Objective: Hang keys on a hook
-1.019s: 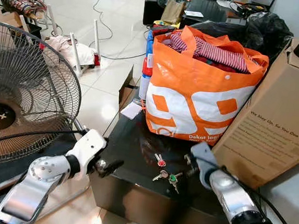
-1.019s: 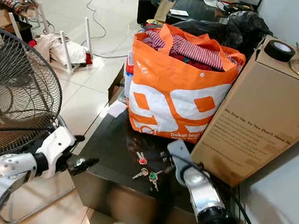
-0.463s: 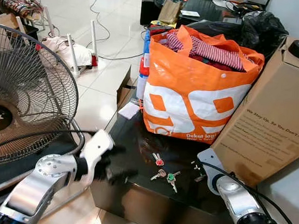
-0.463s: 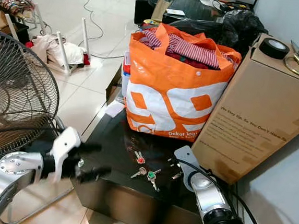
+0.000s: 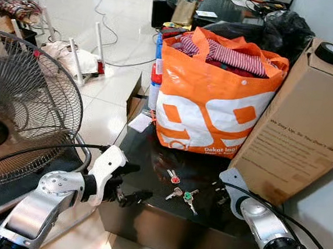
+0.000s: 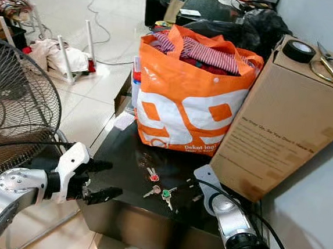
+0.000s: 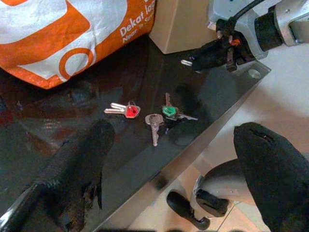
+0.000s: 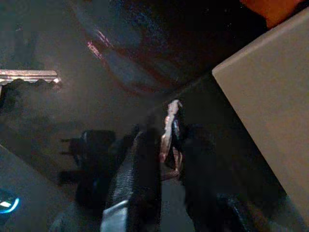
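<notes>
Left eye: keys [image 5: 179, 191] lie loose, lower centre, on glossy black tabletop [image 5: 147, 207], left tool [image 5: 127, 183] spread wide beside them; left wrist: thin, light, flat, slippery metal, best pinched by red/green heads; right wrist: right tool [image 8: 166, 145] pinches a small metal piece.

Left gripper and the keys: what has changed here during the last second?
The left gripper spread its two black fingers wider at the glossy black table's left edge. The right gripper stays shut on a small silver metal piece. The red-capped key, plain silver key and green-capped key lie unmoved.
</notes>
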{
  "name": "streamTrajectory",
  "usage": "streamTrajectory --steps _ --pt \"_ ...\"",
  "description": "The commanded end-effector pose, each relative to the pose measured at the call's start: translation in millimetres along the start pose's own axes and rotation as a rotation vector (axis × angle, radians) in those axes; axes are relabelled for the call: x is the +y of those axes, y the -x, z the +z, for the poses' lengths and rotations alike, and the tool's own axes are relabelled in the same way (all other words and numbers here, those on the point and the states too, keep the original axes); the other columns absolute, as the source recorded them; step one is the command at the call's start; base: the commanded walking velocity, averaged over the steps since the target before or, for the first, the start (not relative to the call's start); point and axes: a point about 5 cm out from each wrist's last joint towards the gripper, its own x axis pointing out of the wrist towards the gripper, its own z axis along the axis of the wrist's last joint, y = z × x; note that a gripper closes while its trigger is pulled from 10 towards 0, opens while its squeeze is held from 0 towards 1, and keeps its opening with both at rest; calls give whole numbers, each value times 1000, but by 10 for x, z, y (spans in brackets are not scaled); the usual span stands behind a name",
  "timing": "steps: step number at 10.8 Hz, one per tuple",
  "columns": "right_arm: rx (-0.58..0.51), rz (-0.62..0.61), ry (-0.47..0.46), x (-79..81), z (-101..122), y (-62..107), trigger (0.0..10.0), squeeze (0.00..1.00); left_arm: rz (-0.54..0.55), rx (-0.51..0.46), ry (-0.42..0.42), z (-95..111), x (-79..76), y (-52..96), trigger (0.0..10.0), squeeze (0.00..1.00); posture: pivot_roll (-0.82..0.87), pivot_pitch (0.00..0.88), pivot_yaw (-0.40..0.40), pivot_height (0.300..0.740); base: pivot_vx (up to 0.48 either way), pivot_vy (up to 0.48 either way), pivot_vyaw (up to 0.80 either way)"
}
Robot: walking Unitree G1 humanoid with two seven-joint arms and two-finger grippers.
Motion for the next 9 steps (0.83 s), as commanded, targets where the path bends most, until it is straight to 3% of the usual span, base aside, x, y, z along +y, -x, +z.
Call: streamTrajectory --steps 1,7,9 --pt "0 -11 -4 -31 10 1 10000 1000 3 12 -9 15 13 1 10000 573 -107 0 -59 740 0 0 0" --pt "43 26 49 -62 -65 15 10000 1000 16 12 -17 13 19 1 10000 573 -106 4 -63 740 0 0 0" --pt "40 52 28 -77 -72 27 10000 1000 20 9 -16 16 20 2 10000 576 -105 6 -64 740 0 0 0"
